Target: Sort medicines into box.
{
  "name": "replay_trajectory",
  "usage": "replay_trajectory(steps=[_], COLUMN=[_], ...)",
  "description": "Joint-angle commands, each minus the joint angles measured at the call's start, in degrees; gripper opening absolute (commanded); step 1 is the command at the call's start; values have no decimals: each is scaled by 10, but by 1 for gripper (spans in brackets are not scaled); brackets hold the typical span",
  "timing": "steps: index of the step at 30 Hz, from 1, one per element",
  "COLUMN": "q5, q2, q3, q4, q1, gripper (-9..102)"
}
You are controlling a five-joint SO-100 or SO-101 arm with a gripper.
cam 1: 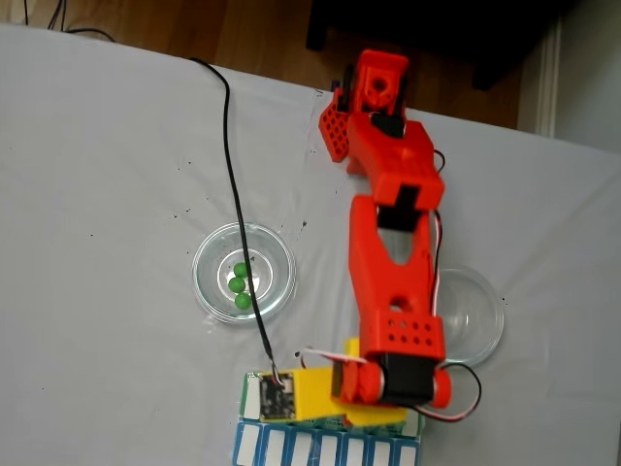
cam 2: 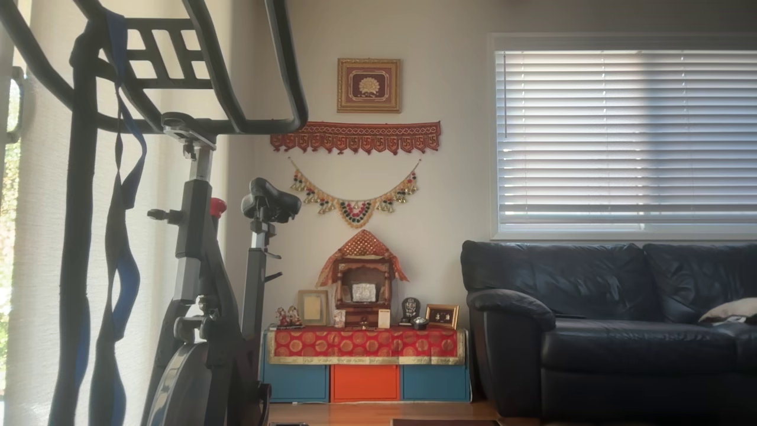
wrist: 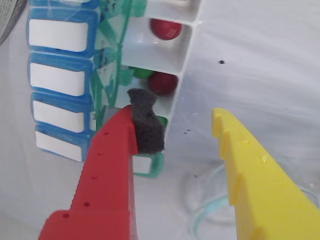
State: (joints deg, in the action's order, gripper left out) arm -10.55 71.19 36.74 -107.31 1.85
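We see our red and yellow hand [wrist: 190, 135] wide open and holding nothing, at 6 o'clock of the long white pill box [wrist: 172, 55]. Shiny dark red balls [wrist: 165, 28] sit inside, so it probably just dropped one.

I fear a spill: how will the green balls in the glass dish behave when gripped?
The green balls are small, round and look glossy, so they would probably slip from a pinch and roll. The curved dish should likely keep them inside.
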Motion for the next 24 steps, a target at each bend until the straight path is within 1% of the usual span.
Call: replay_trajectory(steps=[1, 8, 10, 14, 18, 24], q5=[-47, -156, -189, -218, -275, -346], q2=[167, 314, 346, 382, 379, 410], q3=[70, 250, 309, 371, 411, 504], q4=[-19, -17, -1, 30, 40, 119], q1=[-23, -83, -110, -152, -219, -284], gripper=[14, 5, 5, 4, 4, 3])
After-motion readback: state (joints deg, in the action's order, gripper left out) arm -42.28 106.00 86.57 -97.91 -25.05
